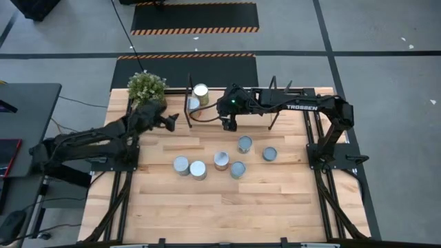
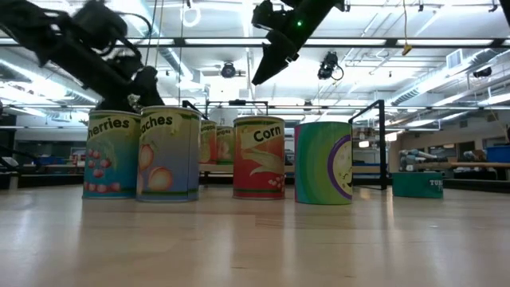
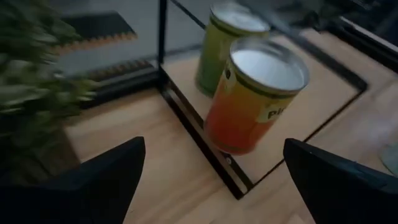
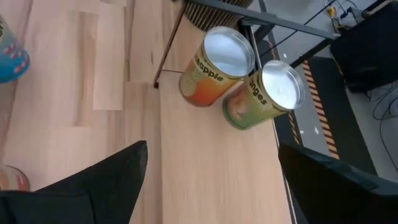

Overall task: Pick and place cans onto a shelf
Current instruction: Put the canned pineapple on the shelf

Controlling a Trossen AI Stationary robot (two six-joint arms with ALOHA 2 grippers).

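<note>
Two cans (image 1: 197, 96) stand touching on the shelf (image 1: 210, 110) at its left end, beside the potted plant (image 1: 146, 88). Six more cans (image 1: 222, 160) sit loosely grouped mid-worktop (image 1: 234, 207), well apart from the shelf. The left claw (image 1: 172, 120) hangs near the shelved pair, fingers spread, empty. The right claw (image 1: 229, 125) hovers above the shelf's front edge, also spread, gripping nothing.

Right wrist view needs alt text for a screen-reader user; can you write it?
Two upright cans, an orange one and a green one, stand touching on the light-wood shelf. The right gripper hangs open above the board, holding nothing.
</note>
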